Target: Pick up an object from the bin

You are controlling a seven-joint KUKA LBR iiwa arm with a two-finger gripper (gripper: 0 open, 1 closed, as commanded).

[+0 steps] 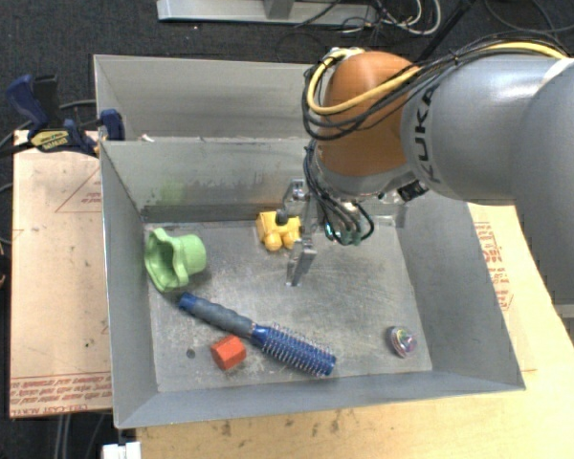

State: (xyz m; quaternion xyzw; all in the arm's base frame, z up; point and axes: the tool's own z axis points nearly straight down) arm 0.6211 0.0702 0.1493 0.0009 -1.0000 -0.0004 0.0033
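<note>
**Yellow toy [275,229] just left of the hand [299,262]**

The small yellow toy lies mid-frame near the back wall of the bin [124,285], with the hand low beside it on its right. Whether the hand is open or closed cannot be told. A green cup [173,257] lies to the left. A blue brush [260,337] and a red block [229,353] lie below, and a small silvery thing [400,340] at lower right, all well apart from the hand.

The cup [174,258] lies left in the bin [124,237], the toy [277,230] mid-back. The brush [260,337] and block [229,353] lie in front, the knob [401,341] right.

Arm [502,132] outstretched, pincer [298,264] downward.
</note>
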